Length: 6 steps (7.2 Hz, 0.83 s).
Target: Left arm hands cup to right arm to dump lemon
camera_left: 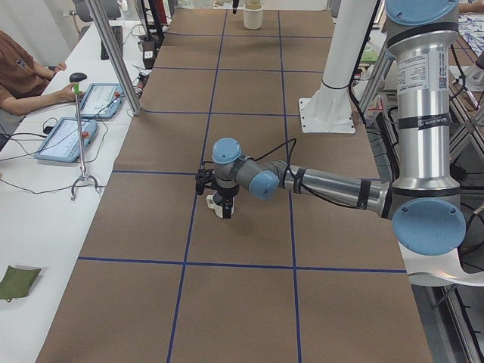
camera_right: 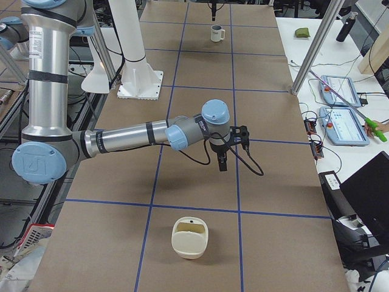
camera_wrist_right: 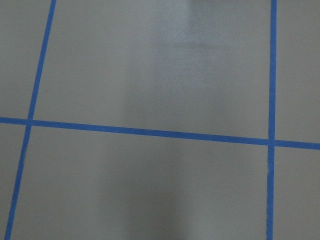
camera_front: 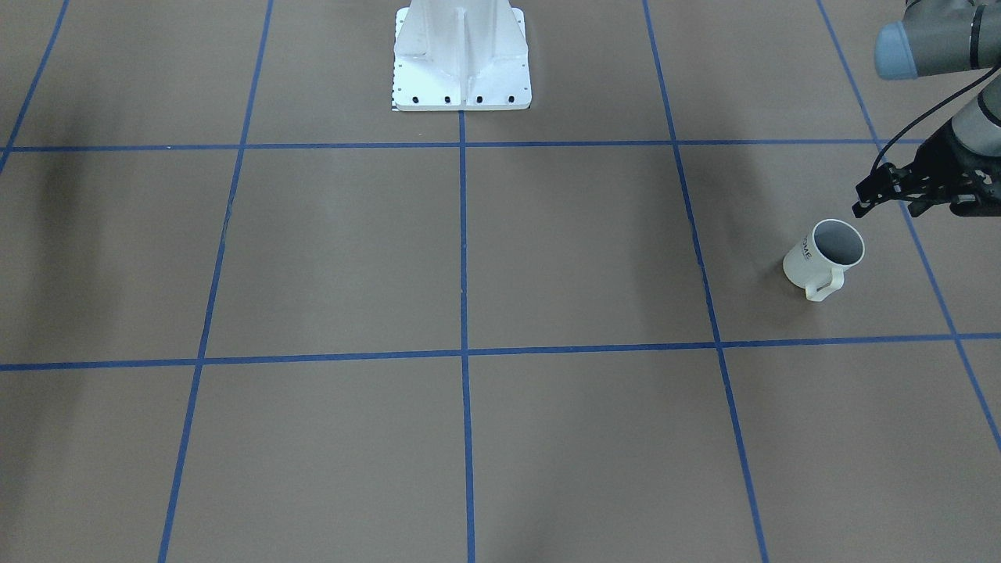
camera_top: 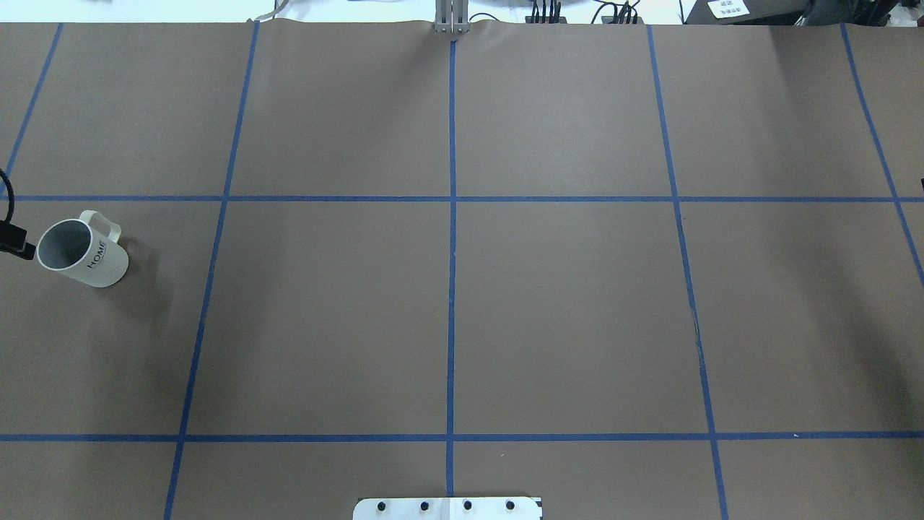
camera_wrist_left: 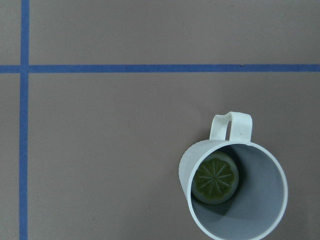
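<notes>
Cup (camera_top: pixel 81 253) and everything else rested on the broad brown surface (camera_top: pixel 563 303), which blue tape lines (camera_top: pixel 452 289) divided into squares, with the white pedestal (camera_front: pixel 461 55) bolted at the robot's edge. The left arm (camera_left: pixel 333 185) extended low over the robot's left end of the surface, and the right arm (camera_right: pixel 127 137) extended over the right end, well apart from it. The left claw (camera_front: pixel 859 201) hung just beside and above the cup's mouth, its jaws looking parted and holding nothing. The right claw (camera_right: pixel 222 159) pointed down above the surface; it showed only from the side camera, its jaws wide open. A cream container (camera_right: pixel 189 238) sat on the surface near the right end. The cup stood upright near the left end, inside one taped square, its loop handle turned away from the robot and the black word HOME facing the centre. Inside it, on the dark grey bottom, lay the lemon (camera_wrist_left: pixel 215 178), a yellow-green slice with its cut face up, below the rim.
</notes>
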Each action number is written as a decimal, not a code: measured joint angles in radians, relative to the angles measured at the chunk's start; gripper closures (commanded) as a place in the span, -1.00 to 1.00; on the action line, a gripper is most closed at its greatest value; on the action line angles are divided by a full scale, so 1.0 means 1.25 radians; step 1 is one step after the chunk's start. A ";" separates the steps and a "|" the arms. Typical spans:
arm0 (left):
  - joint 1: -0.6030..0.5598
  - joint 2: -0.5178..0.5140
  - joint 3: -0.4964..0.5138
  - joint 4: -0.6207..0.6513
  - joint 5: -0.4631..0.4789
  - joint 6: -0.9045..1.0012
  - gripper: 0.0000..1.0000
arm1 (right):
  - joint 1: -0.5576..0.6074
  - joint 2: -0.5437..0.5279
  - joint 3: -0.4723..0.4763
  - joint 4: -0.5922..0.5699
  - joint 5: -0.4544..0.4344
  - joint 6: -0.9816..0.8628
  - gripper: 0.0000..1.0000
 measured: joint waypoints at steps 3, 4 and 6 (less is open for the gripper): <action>0.037 -0.033 0.036 0.000 0.004 -0.026 -1.00 | -0.003 0.002 0.000 0.000 0.000 0.000 -0.99; 0.040 -0.046 0.055 -0.001 0.004 -0.026 -1.00 | -0.004 0.002 -0.002 0.000 0.000 0.000 -0.99; 0.042 -0.068 0.093 -0.002 0.005 -0.024 -0.53 | -0.009 0.002 -0.006 0.000 0.000 -0.001 -0.99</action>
